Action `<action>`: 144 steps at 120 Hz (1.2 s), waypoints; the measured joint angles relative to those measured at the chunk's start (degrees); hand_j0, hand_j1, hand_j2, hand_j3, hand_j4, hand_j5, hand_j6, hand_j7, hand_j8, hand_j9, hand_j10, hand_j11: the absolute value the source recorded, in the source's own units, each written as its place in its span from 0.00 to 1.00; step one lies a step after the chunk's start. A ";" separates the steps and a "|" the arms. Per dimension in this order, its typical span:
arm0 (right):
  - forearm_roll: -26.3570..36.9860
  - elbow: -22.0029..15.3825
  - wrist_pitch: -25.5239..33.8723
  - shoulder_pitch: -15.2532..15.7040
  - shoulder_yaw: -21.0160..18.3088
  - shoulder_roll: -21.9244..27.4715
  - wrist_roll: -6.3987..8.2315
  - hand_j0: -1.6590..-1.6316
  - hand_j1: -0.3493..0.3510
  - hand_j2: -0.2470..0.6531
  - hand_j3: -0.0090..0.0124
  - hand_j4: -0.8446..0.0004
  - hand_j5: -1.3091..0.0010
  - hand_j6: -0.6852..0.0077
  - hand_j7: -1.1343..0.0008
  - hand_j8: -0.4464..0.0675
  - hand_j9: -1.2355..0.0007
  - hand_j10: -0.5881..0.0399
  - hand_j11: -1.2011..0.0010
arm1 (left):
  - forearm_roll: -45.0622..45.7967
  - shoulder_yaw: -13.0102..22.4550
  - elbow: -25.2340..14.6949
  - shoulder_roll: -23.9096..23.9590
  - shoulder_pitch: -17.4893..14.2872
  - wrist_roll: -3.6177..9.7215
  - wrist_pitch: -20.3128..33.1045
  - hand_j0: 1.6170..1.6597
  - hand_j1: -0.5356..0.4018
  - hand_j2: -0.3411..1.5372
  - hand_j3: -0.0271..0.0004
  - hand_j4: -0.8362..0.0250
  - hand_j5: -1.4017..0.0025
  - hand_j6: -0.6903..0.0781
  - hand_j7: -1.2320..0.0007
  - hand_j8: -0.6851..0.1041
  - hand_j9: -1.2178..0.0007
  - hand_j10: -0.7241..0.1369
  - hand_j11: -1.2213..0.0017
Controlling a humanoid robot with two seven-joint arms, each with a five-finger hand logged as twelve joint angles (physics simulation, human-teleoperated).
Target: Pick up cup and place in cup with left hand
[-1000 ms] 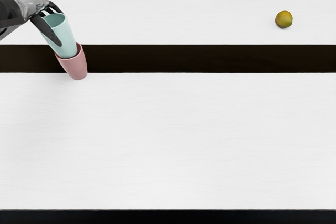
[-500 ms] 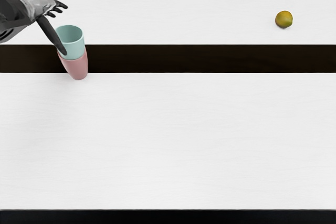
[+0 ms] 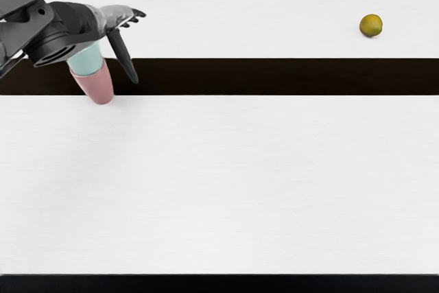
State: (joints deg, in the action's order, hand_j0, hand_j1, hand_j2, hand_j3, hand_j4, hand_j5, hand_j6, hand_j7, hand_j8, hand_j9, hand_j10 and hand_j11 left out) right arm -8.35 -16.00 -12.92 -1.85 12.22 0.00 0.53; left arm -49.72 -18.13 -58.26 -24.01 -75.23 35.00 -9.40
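Head view: the black-and-silver left hand (image 3: pixel 118 16) is spread, with nothing held; left of it and nearer, partly covered by the forearm (image 3: pixel 67 27), the pale-teal tapered cup (image 3: pixel 86 62) is nested in the pink tapered cup (image 3: pixel 98 87); leftward retreat should be kept high.

The white rectangular tabletop (image 3: pixel 240 183) looks smooth and matt, faintly streaked like wood. Near its left edge, the mint-green round cup (image 3: pixel 86 62) and tapered pink cup (image 3: pixel 99 88) resemble smooth, satiny plastic. The grey-and-black five-finger left hand (image 3: pixel 118 18) has a glossy, metal-like back. Toward the far right corner, the round yellow-green fruit (image 3: pixel 371 25) shines softly.
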 joint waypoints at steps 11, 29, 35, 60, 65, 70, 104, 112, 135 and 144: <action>0.00 0.00 0.00 0.00 0.00 0.00 0.00 0.04 0.00 0.27 0.42 1.00 1.00 0.99 1.00 0.87 1.00 0.94 1.00 | 1.23 -0.03 -0.12 2.11 -0.59 0.00 -2.21 0.96 0.92 0.18 0.99 0.95 0.98 0.87 0.98 0.84 0.98 0.82 0.98; 0.00 0.00 0.00 0.00 0.00 0.00 0.00 0.04 0.00 0.27 0.42 1.00 1.00 0.99 1.00 0.87 1.00 0.94 1.00 | 11.53 -0.70 -0.36 0.95 -2.92 0.00 -12.87 0.96 0.93 0.18 0.99 0.95 0.99 0.88 0.99 0.85 0.98 0.82 0.98; 0.00 0.00 0.00 0.00 0.00 0.00 0.00 0.04 0.00 0.27 0.42 1.00 1.00 0.99 1.00 0.87 1.00 0.94 1.00 | 16.93 -0.89 -0.38 -0.27 -3.08 0.00 -17.68 0.96 0.93 0.18 0.99 0.95 0.99 0.88 0.99 0.85 0.99 0.82 0.98; 0.00 0.00 0.00 0.00 0.00 0.00 0.00 0.04 0.00 0.27 0.42 1.00 1.00 0.99 1.00 0.87 1.00 0.94 1.00 | 41.09 -1.32 -0.37 -7.64 -3.68 0.00 -24.54 0.96 0.93 0.18 0.99 0.96 0.99 0.88 0.99 0.85 0.99 0.83 0.99; 0.00 0.00 0.00 0.00 0.00 0.00 0.00 0.04 0.00 0.27 0.42 1.00 1.00 0.99 1.00 0.87 1.00 0.94 1.00 | 44.24 -1.39 -0.37 -7.71 -2.41 0.00 -24.89 0.96 0.93 0.18 0.99 0.96 0.99 0.88 0.99 0.86 0.99 0.83 0.99; 0.00 0.00 0.00 0.00 0.00 0.00 0.00 0.04 0.00 0.27 0.42 1.00 1.00 0.99 1.00 0.87 1.00 0.94 1.00 | 46.37 -1.46 -0.37 -8.16 -1.72 0.00 -25.13 0.96 0.93 0.18 0.99 0.96 0.99 0.89 0.99 0.86 0.99 0.83 0.99; 0.00 0.00 0.00 0.00 0.00 0.00 0.00 0.04 0.00 0.27 0.42 1.00 1.00 0.99 1.00 0.87 1.00 0.94 1.00 | 61.58 -1.75 -8.07 -26.66 7.99 0.00 -25.61 0.96 0.94 0.18 0.99 0.97 1.00 0.90 1.00 0.87 1.00 0.84 1.00; 0.00 0.00 0.00 0.00 0.00 0.00 0.00 0.04 0.00 0.27 0.42 1.00 1.00 0.99 1.00 0.87 1.00 0.94 1.00 | 63.43 -1.73 -10.39 -29.26 9.96 0.00 -25.61 0.96 0.94 0.18 0.99 0.97 1.00 0.90 1.00 0.87 1.00 0.84 1.00; 0.00 0.00 0.00 0.00 0.00 0.00 0.00 0.04 0.00 0.27 0.42 1.00 1.00 0.99 1.00 0.87 1.00 0.94 1.00 | 65.39 -1.71 -12.97 -38.70 11.09 0.00 -25.65 0.96 0.94 0.18 0.99 0.97 1.00 0.90 1.00 0.87 1.00 0.84 1.00; 0.00 0.00 0.00 0.00 0.00 0.00 0.00 0.04 0.00 0.27 0.42 1.00 1.00 0.99 1.00 0.87 1.00 0.94 1.00 | 65.62 -1.71 -13.18 -41.11 11.09 0.00 -25.66 0.96 0.94 0.18 0.99 0.97 1.00 0.90 1.00 0.87 1.00 0.84 1.00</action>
State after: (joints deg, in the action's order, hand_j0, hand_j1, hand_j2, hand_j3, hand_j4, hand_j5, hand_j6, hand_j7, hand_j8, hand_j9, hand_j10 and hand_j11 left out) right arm -8.35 -16.00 -12.92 -1.85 12.22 0.00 0.53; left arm 15.90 -19.84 -71.43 -65.13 -64.13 35.00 -35.06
